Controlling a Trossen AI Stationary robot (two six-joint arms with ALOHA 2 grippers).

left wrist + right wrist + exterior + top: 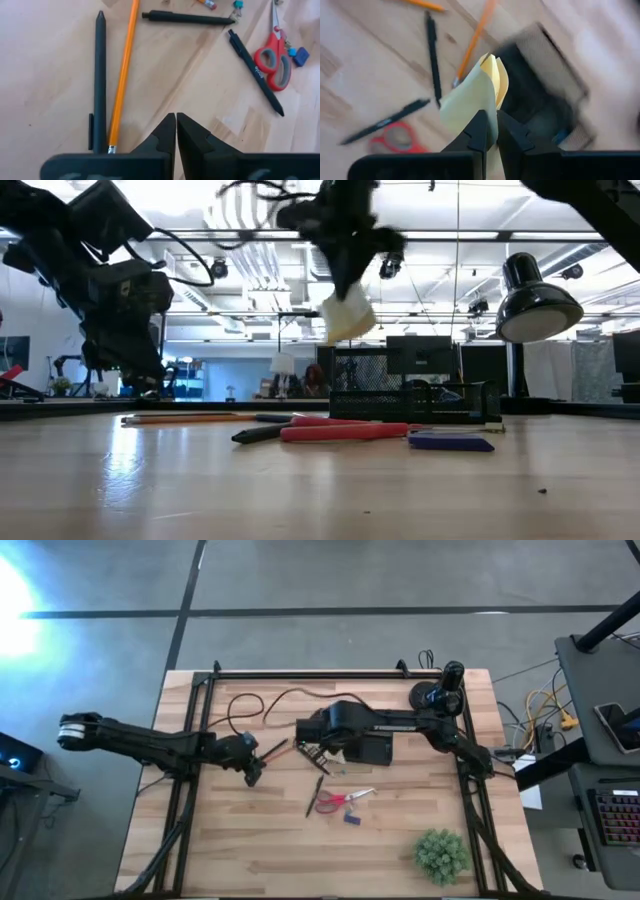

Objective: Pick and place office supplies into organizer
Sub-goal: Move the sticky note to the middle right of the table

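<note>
My right gripper (pixel 490 120) is shut on the yellow sticky-note pad (pixel 348 315), high above the table beside the black mesh organizer (pixel 400 385) (pixel 545 85). My left gripper (pixel 176 125) is shut and empty. It hovers near the table's left side over a black pen (pixel 100 75) and an orange pencil (pixel 122 75), both flat on the wood. Two more black pens (pixel 187 17) (pixel 255 72), red-handled scissors (pixel 272 60) (pixel 340 800) and a small blue piece (pixel 352 819) also lie flat on the table. My right gripper pinches the sticky-note pad between its two fingers at one edge (pixel 480 107), coming from above and pointing down. The pad hangs below the fingertips, lifted clear of the table. Its sheets fan apart at the free end (pixel 497 70).
A black desk lamp (pixel 535 295) stands at the table's far right. A green plant (pixel 441 854) sits at the near right corner, and a cable (pixel 270 700) runs along the far side. Bare wood shows along the near edge (pixel 250 860).
</note>
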